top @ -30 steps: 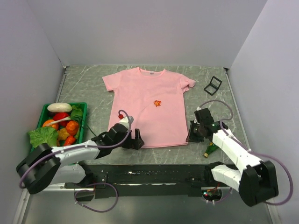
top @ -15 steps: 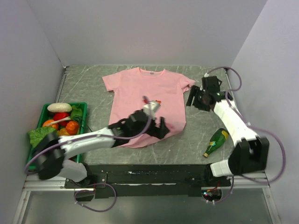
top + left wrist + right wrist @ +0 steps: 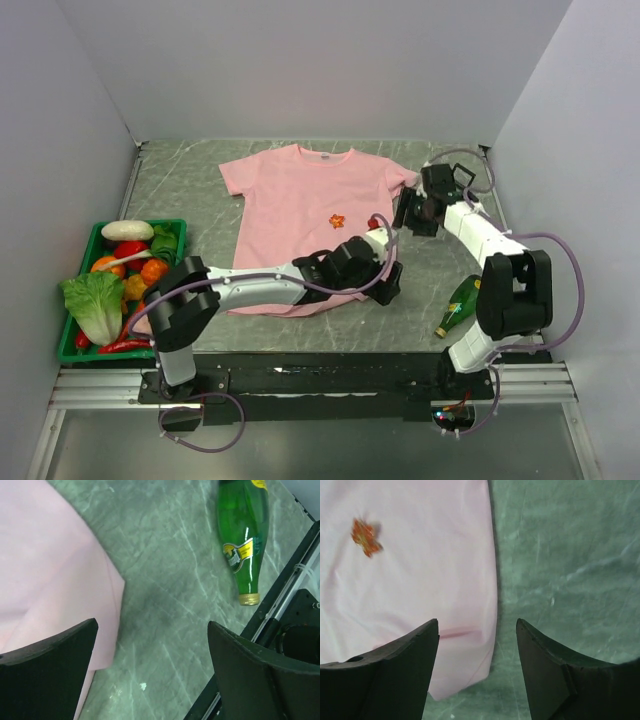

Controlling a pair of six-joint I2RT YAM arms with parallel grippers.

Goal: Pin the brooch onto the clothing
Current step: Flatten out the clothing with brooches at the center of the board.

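On the clothing, mid-chest, the brooch is lying flat, at 9 o'clock from the right claw. Both claws are gaping wide and carrying nothing. The left claw is hovering at the hem corner. Judgement: the shirt is not looking done yet, as the hem corner isn't lying flat.

Materials and finishes
T-shirt: soft matt pink cloth. Bottle: glossy green, glass-like. Table: smooth grey marbled surface.

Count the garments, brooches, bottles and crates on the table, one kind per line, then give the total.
Garments: 1, the pink T-shirt
Brooches: 1, the orange-red brooch
Bottles: 1, the green bottle
Crates: 1, the green crate
Total: 4
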